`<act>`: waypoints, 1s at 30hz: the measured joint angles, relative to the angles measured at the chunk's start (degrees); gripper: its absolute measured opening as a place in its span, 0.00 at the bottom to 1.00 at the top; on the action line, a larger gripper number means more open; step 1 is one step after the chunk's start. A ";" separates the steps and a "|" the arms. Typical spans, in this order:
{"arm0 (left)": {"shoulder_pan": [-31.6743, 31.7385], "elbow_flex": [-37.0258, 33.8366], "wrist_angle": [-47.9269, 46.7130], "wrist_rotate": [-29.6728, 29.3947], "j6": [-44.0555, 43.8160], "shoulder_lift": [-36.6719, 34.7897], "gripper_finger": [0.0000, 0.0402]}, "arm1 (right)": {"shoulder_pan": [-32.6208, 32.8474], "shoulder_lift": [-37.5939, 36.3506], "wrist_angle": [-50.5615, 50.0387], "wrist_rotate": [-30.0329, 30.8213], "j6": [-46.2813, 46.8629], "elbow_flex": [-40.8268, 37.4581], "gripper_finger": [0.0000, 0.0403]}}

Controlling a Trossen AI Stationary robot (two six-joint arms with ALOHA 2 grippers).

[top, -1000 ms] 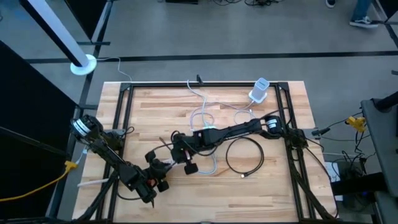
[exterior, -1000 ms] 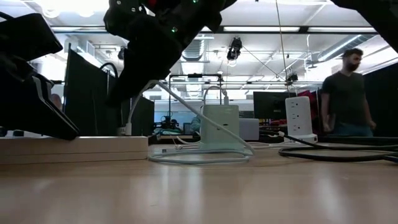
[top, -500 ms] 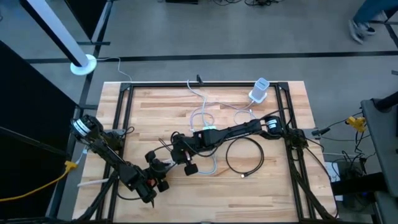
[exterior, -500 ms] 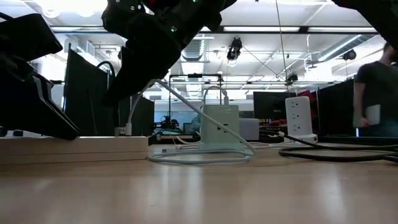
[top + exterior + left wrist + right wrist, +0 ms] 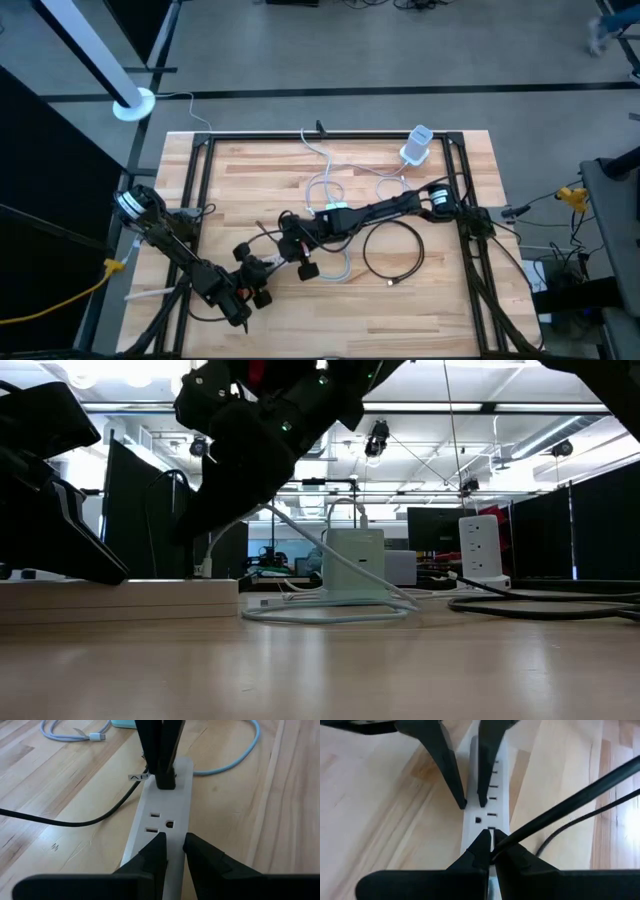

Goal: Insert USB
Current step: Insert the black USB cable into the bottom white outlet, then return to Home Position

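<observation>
While my left gripper point(image 5: 171, 845) pinches the white power strip point(image 5: 159, 815) near its end, my right gripper point(image 5: 492, 839), fingers pressed together on what looks like a black plug point(image 5: 165, 779), stands over the strip's outlets beside it.

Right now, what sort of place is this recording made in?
Probably an open-plan robotics lab or workshop: a pale wooden butcher-block table in a black metal frame, a grey concrete floor, and exposed ceiling lights above monitors.
</observation>
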 joint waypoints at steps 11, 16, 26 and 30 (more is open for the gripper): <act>0.00 -0.02 0.02 -0.02 -0.02 0.00 0.16 | -0.18 -0.19 -0.51 -0.08 -1.94 -0.51 0.00; 0.00 -0.02 0.03 -0.02 -0.02 0.00 0.16 | 0.05 -1.60 -2.59 0.32 -2.93 0.27 0.09; 0.00 -0.02 0.11 -0.05 -0.26 -0.01 0.16 | -0.45 -10.97 -14.75 -11.56 -1.30 0.43 0.47; -0.18 -0.01 -0.28 0.71 -0.20 -0.46 0.16 | -0.40 -16.88 -23.50 -13.74 -1.39 0.30 0.56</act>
